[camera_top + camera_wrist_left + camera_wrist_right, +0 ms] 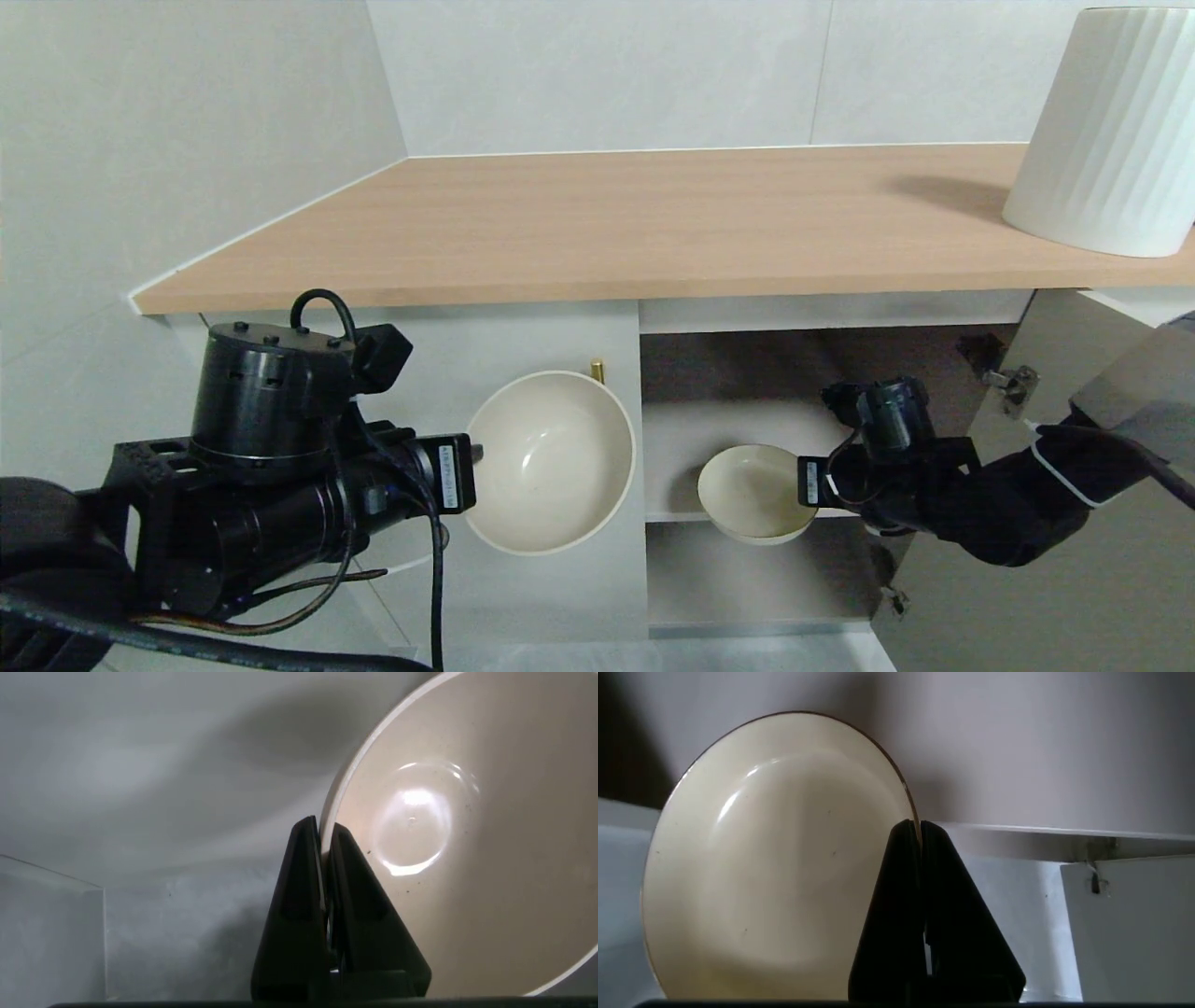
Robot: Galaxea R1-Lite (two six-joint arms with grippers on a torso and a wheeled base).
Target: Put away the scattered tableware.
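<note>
1. The large bowl (551,462) is cream, tilted on its side with its hollow facing the camera. It hangs in the air in front of the closed door (541,336) of the cupboard, below the worktop's front edge.
2. The left gripper (476,455) grasps this bowl at its 9 o'clock rim. In the left wrist view the two black fingers (304,887) are clenched on the thin rim (327,845), one inside and one outside.
3. The small bowl (754,493) is also cream. It lies at about 3 o'clock from the large one and just apart from it, inside the cupboard's uncovered compartment. It hangs over the front edge of the shelf (672,448); I cannot tell whether it touches the shelf.
4. The right gripper (801,481) grasps the small bowl at its 3 o'clock rim. In the right wrist view the fingers (901,887) pinch the dark-edged rim (920,835).
5. A brass knob (597,371) peeks out at 1 o'clock of the large bowl, on the closed door.
6. The open door (1027,597) stands swung out at 4 o'clock of the small bowl, with a hinge (1013,381) at 2 o'clock.
7. The wooden worktop (607,224) spans the cupboard at 12 o'clock.
8. A white ribbed vessel (1111,131) stands on the worktop at 1 o'clock, well apart from both bowls.
</note>
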